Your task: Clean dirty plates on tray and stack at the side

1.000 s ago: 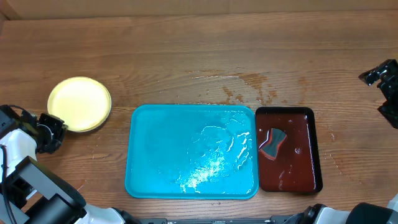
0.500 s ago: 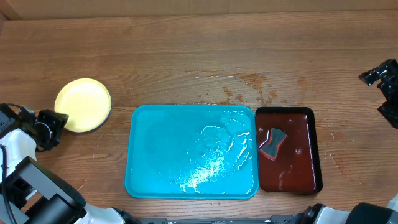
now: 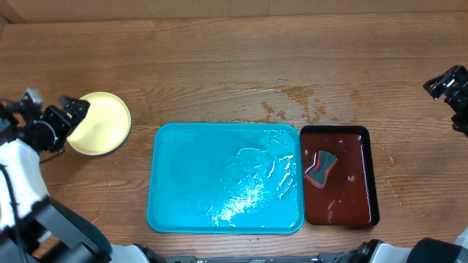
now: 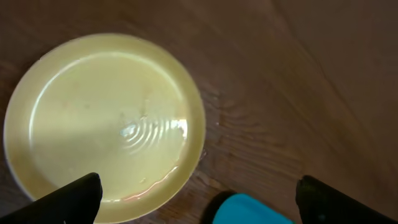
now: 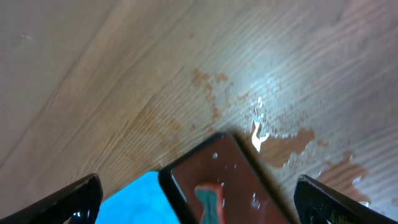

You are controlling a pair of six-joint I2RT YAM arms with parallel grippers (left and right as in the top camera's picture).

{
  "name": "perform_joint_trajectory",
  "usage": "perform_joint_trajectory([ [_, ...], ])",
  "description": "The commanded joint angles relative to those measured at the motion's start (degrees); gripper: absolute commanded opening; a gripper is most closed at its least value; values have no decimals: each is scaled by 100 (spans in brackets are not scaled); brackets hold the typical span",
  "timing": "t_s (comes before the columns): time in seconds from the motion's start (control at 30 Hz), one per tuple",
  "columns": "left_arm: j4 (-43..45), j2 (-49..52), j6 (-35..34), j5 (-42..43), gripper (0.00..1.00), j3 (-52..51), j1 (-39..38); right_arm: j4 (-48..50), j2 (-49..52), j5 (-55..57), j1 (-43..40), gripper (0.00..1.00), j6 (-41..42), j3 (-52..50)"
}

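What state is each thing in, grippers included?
Pale yellow plate: on the table, left of the turquoise tray, ungripped.
Turquoise tray: wet, no plates on it.
Dark red tray: wet, holds the sponge.
Sponge: lying in dark red tray.
Left gripper: open, by the plate.
Right gripper: open, empty.

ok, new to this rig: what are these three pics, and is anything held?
Two robot arms at a wooden table. The wide picture comes from a camera fixed above; the other two from a camera on each wrist. On the table: a pale yellow plate at left, a wet turquoise tray in the middle, a dark red tray holding a sponge. The left arm is by the plate, the right arm at the far right edge. Both sets of jaws stand open; nothing is held.
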Motion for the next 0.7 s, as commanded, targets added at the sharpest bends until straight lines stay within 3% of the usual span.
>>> perform_joint_trajectory([
  [0.0, -24, -809, 656, -553, 100, 348, -413, 190, -361, -101, 142, 100, -420, 146],
  [0.47, -586, -3403, 1292, -678, 100, 946, -1167, 1495, -2184, -94, 1491, 100, -1812, 146],
  [0.67, -881, -4518, 2026, -841, 100, 1244, -1167, 1755, -3032, -101, 1565, 100, -2175, 146],
])
